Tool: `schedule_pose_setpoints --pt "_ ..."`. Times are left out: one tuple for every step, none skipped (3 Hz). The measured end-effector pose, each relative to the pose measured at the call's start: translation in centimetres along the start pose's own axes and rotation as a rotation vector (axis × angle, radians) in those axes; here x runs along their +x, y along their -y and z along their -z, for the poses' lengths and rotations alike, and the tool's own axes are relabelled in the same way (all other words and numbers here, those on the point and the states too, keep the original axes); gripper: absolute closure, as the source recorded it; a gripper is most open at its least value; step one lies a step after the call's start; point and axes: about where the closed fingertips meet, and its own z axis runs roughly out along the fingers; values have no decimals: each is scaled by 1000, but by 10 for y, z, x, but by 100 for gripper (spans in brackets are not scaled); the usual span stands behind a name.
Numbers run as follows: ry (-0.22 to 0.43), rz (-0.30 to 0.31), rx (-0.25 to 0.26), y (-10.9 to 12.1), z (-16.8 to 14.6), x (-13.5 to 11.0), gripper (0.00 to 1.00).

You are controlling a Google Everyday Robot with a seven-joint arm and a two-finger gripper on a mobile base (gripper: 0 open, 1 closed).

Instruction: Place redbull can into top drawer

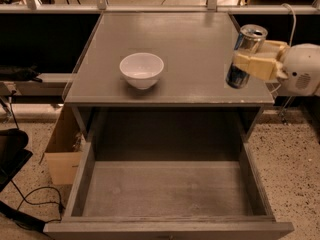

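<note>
— Noticed what near the right edge of the grey, matte surface [195, 39]?
— Saw the redbull can [246, 54]: a slim aluminium cylinder, blue and silver, with a shiny round top. Sat clamped around the middle by the cream-coloured pincer [252, 64], reaching in from the right.
— Stood straight?
— Leaned. Ran near upright along the long axis, with the top tipped up and to the right and the base down toward the left, over the front right corner of the surface. The base did not touch.
— And elsewhere?
— Found a white bowl [142, 70], smooth and round, resting mouth up left of centre, well apart from the can. Below, saw the top drawer [170, 191] standing open: rectangular, grey, with a weathered plank bottom and thick side walls. Spotted a cardboard box [64, 151] on the speckled floor [285, 149] at left.
</note>
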Motion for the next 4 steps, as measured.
schedule_pose_setpoints --pt "11 0 -71 -54 12 22 100" --pt "90 -28 -158 -96 -3 60 100" --pt "91 -36 -167 -99 -8 65 100" --pt "88 -47 -181 -104 -19 80 100"
